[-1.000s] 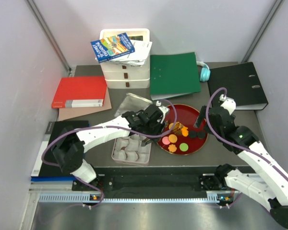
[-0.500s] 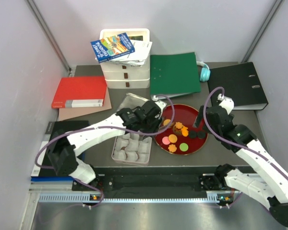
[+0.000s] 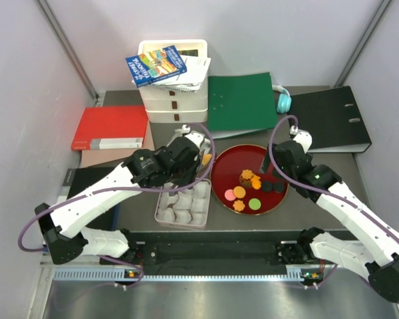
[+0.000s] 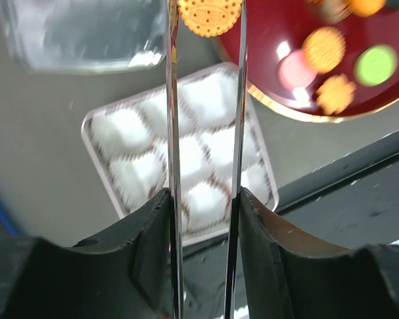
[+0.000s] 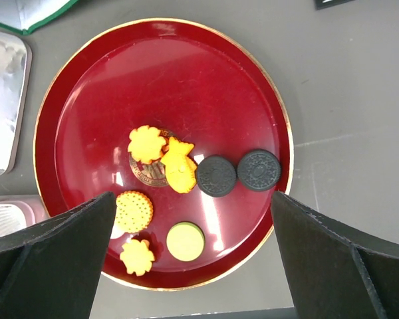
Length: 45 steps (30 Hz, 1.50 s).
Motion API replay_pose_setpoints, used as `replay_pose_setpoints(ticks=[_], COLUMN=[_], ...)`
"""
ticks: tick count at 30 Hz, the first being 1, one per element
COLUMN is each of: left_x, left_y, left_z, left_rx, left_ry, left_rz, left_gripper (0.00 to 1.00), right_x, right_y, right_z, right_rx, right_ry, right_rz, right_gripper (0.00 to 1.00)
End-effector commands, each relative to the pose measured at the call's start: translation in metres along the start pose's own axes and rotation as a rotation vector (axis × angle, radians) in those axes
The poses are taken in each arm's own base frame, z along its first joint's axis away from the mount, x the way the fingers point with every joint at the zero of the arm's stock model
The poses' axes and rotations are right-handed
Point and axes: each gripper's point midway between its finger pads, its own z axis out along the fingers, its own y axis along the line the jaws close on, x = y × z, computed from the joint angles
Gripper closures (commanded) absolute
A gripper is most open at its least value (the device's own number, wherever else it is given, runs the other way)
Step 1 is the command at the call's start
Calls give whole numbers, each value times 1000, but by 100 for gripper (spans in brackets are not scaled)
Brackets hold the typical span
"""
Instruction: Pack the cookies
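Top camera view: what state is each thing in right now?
Left jaws: shut on an orange cookie, raised near the tin.
Right jaws: open, empty, over the red plate.
Tin: lid off, visible cups empty.
Lid: lying beside the tin.
Red plate: holding the other cookies.

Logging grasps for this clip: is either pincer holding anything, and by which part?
The left pincer grips a round orange cookie by its opposite edges, between the fingertips. The right pincer is open, holding nothing.
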Motion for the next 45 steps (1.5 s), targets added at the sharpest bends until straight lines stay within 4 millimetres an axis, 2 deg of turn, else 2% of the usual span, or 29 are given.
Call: replay_pose_setpoints(ticks=[1,5,7,14,18,27,30,36,42,43,45], left_x=[35,41,46,54,61,65,62,58,52,50,31], left_y=[29,33,32,18,15,5,0,1,3,5,9], left_z=[-17,-27,-26,-25,-21,-10,-7,-5,-5,-6,-12], left_rx=[-115,-106,-100,-25,-7,38,60,49,27,15,0], left_ry=[83,73,83,105,122,132,123,121,114,104,38], left_rz=[-53,-81,-88,-130,-139,-146,-150,-130,-115,-113,-104], left_gripper=[55,55,55,55,55,53,52,46,45,46,46], right_x=[-22,-24,-22,-19,-15,-14,-13,-12,-13,-14,-14], right_y=[25,30,31,28,27,22,20,19,19,19,19], right_z=[-4,-2,-2,-2,-1,-4,-5,-5,-5,-4,-5], right_rx=[-80,-91,-93,-85,-84,-76,-72,-70,-69,-67,-69], right_ry=[-46,-42,-35,-25,-18,-20,-23,-24,-26,-28,-28], right_rz=[17,18,18,18,25,29,29,31,36,37,40], right_gripper=[1,1,1,1,1,1,1,1,1,1,1])
